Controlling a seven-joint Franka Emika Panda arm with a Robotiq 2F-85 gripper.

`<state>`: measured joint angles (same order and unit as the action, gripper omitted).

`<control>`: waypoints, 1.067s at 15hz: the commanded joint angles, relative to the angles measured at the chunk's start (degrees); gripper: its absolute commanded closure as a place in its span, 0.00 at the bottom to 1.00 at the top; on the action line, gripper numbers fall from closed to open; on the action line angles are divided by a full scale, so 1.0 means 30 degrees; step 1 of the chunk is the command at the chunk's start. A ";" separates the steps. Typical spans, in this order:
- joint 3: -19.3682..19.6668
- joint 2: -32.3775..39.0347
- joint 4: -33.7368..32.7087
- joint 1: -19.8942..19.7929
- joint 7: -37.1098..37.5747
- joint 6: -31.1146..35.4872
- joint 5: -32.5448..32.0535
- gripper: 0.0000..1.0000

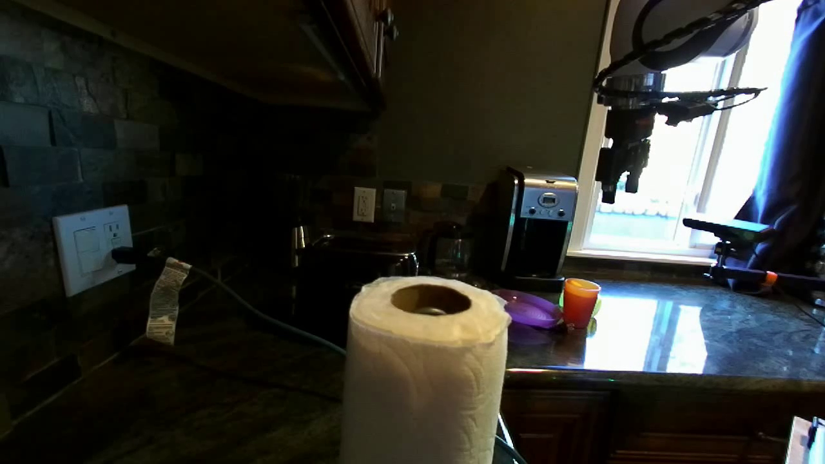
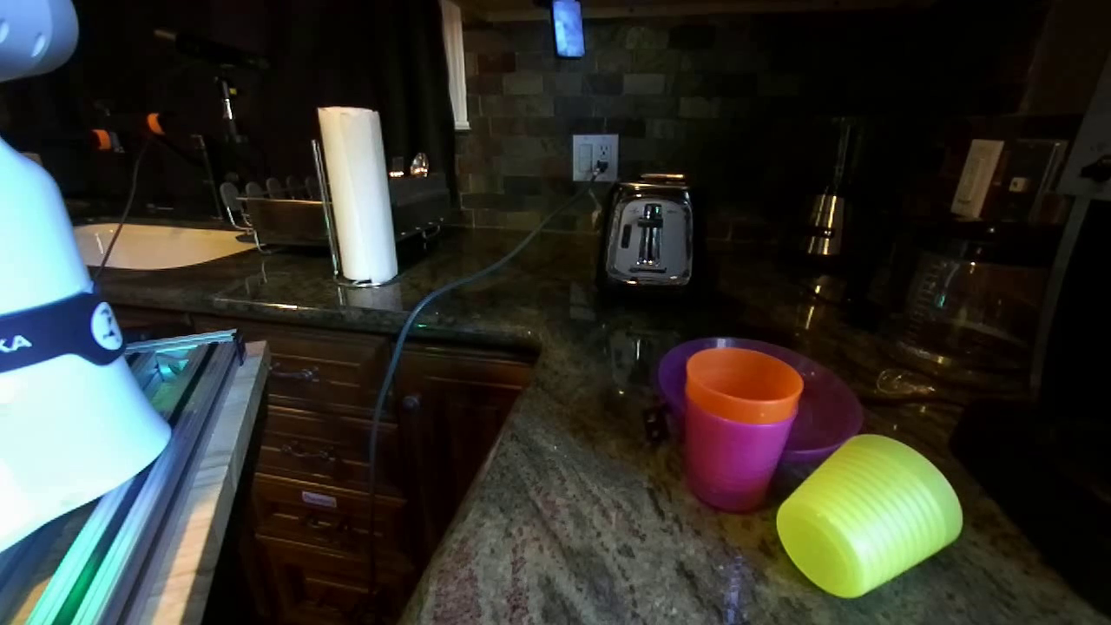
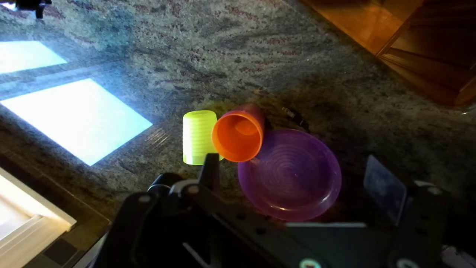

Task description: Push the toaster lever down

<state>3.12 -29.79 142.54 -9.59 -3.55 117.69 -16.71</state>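
The toaster point(image 2: 649, 243) stands upright on the counter in an exterior view, its silver end panel facing that camera. Its black lever point(image 2: 650, 213) appears near the top of the vertical slot. The toaster point(image 1: 361, 264) is very dark in an exterior view, partly behind the paper-towel roll, and its lever cannot be made out there. My gripper point(image 1: 620, 188) hangs pointing down in front of the window, well above the counter and apart from the toaster. In the wrist view the gripper point(image 3: 297, 173) is open and empty, above a purple plate. The toaster does not show in the wrist view.
A purple plate point(image 3: 290, 175), an orange cup point(image 3: 238, 137) stacked in a pink one, and a tipped lime cup point(image 2: 868, 516) lie on the counter. A coffee maker point(image 1: 544, 225), paper-towel roll point(image 1: 425, 386), overhead cabinet point(image 1: 348, 38) and trailing cord point(image 2: 417, 312) are obstacles.
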 commanded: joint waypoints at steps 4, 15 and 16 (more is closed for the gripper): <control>0.0210 -0.0003 -0.0043 0.0251 0.0096 -0.0083 -0.0111 0.00; 0.0131 -0.0057 0.0211 0.2012 -0.1675 0.1761 0.1251 0.00; 0.0050 -0.0026 0.0177 0.2444 -0.1918 0.2519 0.1539 0.00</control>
<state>3.12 -29.78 142.57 -6.49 -6.08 120.74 -15.08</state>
